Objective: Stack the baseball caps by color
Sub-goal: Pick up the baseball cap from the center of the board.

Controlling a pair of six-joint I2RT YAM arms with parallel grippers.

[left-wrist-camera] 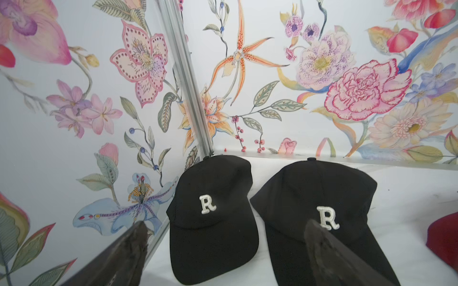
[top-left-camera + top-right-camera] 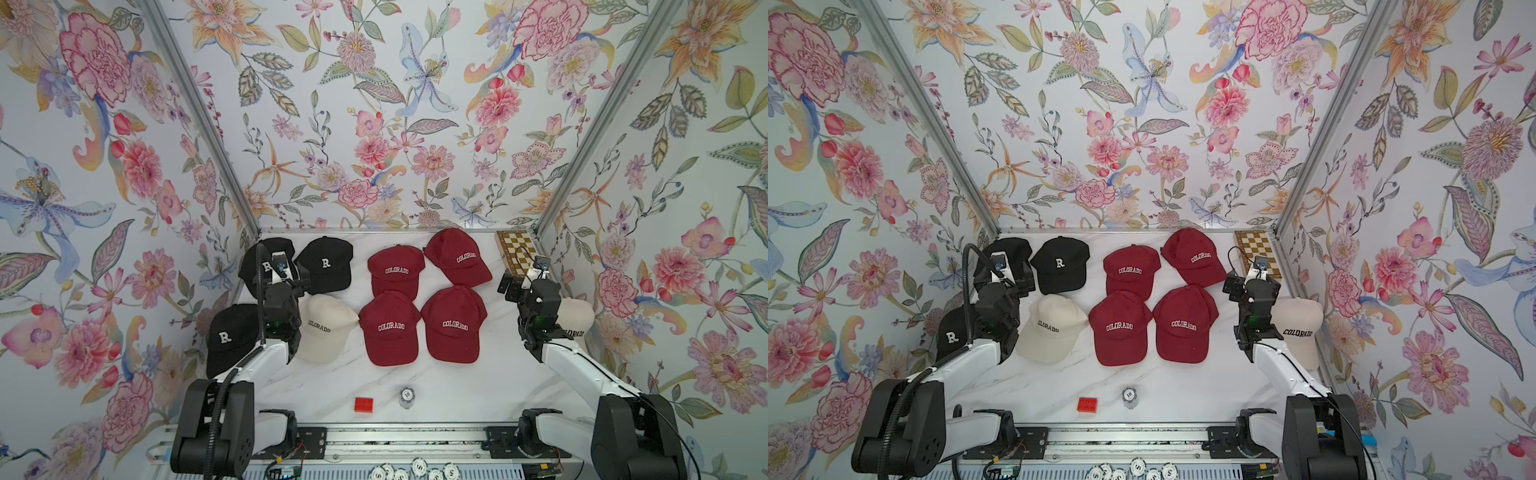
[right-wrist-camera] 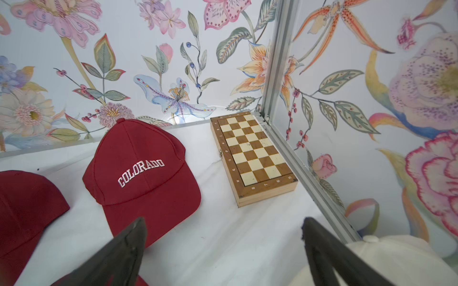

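Three black "R" caps lie at the left in both top views: one in the back corner [image 2: 253, 257], one beside it [image 2: 326, 264], one nearer [image 2: 226, 336]. Several dark red "COLORADO" caps [image 2: 388, 328] fill the middle. A cream cap [image 2: 328, 328] lies left of them, and another cream cap [image 2: 1300, 328] lies by the right wall. My left gripper [image 1: 226, 224] hovers open over the corner black cap's [image 1: 213, 198] brim, holding nothing. My right gripper [image 3: 223, 220] stands open over bare table between a red cap [image 3: 141, 170] and the cream cap [image 3: 386, 257].
A folded wooden chessboard [image 2: 517, 253] lies in the back right corner. A red brick [image 2: 363, 404] and a stack of poker chips [image 2: 406, 397] sit near the front. More chips [image 2: 417, 467] lie on the rail. Flowered walls enclose three sides.
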